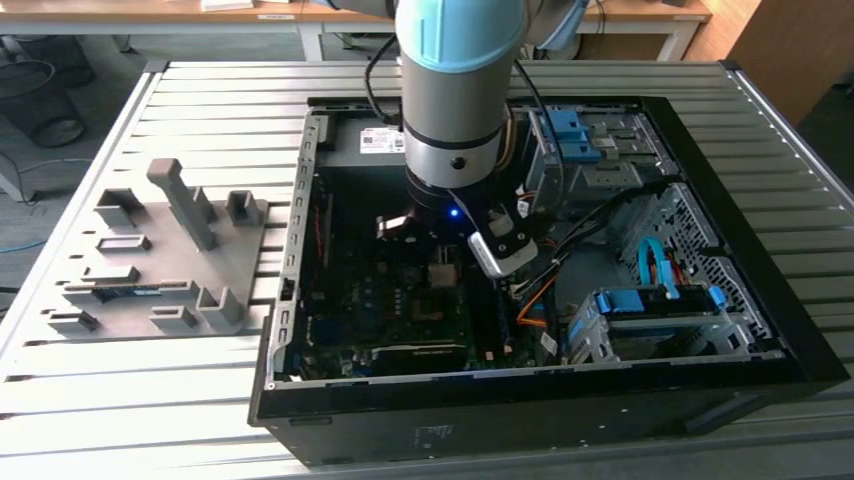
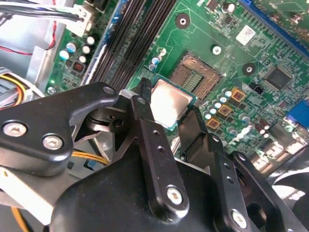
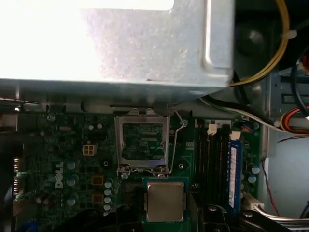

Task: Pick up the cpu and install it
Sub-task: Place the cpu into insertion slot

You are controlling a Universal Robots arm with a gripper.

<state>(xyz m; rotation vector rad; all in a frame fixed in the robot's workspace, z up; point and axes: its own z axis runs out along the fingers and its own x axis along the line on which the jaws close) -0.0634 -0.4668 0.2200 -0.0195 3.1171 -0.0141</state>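
The cpu [image 2: 166, 99], a small square chip with a silvery face and green rim, is clamped between the two black fingers [image 2: 145, 121] of my gripper [image 2: 168, 110], which is shut on it. In the first wrist view the cpu [image 3: 165, 199] hangs just off one edge of the socket's open frame, not over it, with my gripper [image 3: 165, 215] behind it. The socket [image 2: 195, 72] shows its contact field beside its open metal frame. In the exterior view my gripper [image 1: 447, 248] reaches down into the open computer case [image 1: 287, 300], above the motherboard.
A grey power-supply box [image 3: 120, 43] stands close beside the socket. Memory slots [image 3: 212, 159] with a blue stick [image 3: 234, 169] run along its other side. Cables [image 3: 270, 67] and a drive cage [image 1: 654, 310] fill the exterior view's right. A grey parts fixture [image 1: 160, 260] lies outside the case.
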